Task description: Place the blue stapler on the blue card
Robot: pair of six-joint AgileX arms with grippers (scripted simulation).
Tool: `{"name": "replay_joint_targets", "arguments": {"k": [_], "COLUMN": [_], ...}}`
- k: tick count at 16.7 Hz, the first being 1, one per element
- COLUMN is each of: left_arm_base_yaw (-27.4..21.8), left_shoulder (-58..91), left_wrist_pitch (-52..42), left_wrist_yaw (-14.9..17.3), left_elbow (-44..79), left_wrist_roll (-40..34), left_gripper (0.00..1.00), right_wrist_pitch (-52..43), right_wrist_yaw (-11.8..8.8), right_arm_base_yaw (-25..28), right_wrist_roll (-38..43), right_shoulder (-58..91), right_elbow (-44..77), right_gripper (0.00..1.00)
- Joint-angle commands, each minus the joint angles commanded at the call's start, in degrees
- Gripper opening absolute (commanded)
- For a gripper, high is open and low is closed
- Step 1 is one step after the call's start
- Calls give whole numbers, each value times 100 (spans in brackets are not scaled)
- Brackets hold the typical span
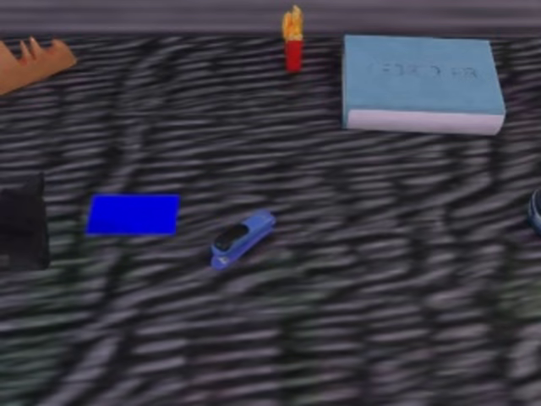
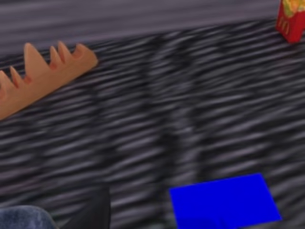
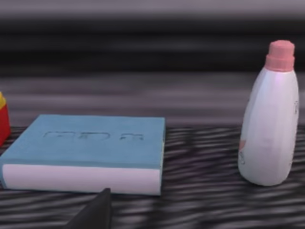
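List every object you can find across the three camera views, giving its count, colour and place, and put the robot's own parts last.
blue stapler: one, periwinkle with dark top, table centre, right of the card, apart from it.
blue card: one, royal blue, flat, left of centre.
book: one, light blue, white page edges, far right.
fries carton: one, red and orange, far centre.
toothed rack: one, tan, far left.
bottle: one, white, pink cap, upright beside the book.
left arm: one, dark, left edge.
right arm: one, right edge.

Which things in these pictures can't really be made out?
- Book: cover lettering blurred, top and right wrist views.
- Orange spiked object: cut off by the edge, top and left wrist views.
- Blue object: top view's right edge crops it.
- White bottle: label blurred.
- Grippers: mostly outside every view.
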Motion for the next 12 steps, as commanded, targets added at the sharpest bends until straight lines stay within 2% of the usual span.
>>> {"name": "replay_joint_targets", "arguments": {"k": [7, 12], "left_arm_base_yaw": [-1084, -1778], "left_shoulder": [4570, 7174], "left_wrist_pitch": [-2528, -4088], "left_wrist_yaw": [-13, -3], "left_elbow": [3658, 5912], "left_wrist_roll": [472, 767], "left_gripper": [100, 100], "right_wrist_pitch": [0, 0], "right_wrist_yaw": [0, 0], "right_arm_base_yaw": [0, 0], "right_wrist_roll": [0, 0], "right_shoulder": [0, 0], "right_elbow": [0, 0], "right_gripper": [100, 100]}}
